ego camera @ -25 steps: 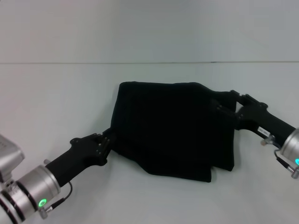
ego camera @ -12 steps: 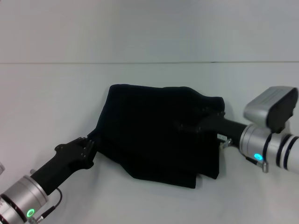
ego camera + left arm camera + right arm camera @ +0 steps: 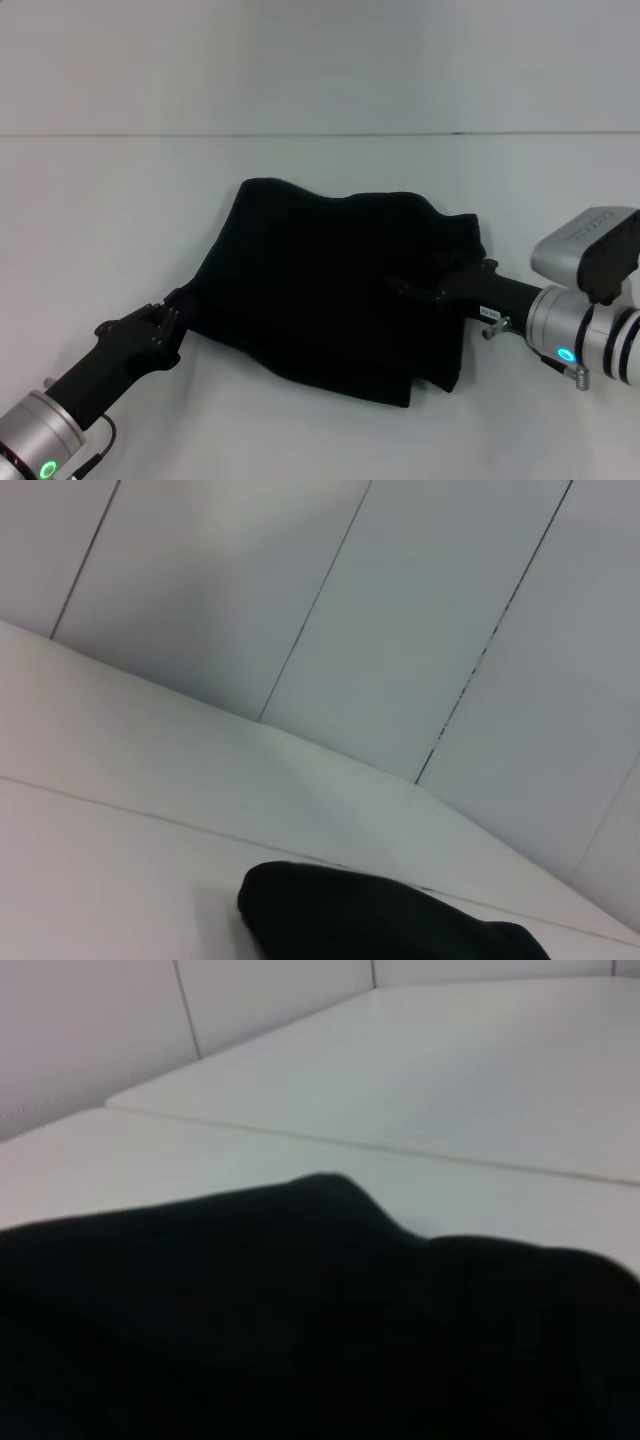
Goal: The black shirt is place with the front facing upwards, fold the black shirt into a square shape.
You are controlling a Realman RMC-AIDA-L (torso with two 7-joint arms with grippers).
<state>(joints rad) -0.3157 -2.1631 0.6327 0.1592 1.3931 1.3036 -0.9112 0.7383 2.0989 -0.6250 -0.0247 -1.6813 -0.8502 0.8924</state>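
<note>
a: what changed?
b: both arms slid leftward; the black shirt (image 3: 330, 285) dragged across the table (image 3: 100, 220) with them, already a folded slab

a: grips?
b: left gripper (image 3: 172, 322) pinches its near-left corner; right gripper (image 3: 410, 291) lies over the cloth, open, not gripping

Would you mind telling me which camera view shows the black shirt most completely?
The head view: the whole folded black shirt lies on the white table between both grippers. The left wrist view catches only one edge of it; the right wrist view shows a close dark expanse.

The black shirt (image 3: 330, 280) lies folded mid-frame on the white surface (image 3: 120, 220). The left tool (image 3: 172, 322) meets its lower-left edge; the right tool (image 3: 420, 292) lies over its right side.
</note>
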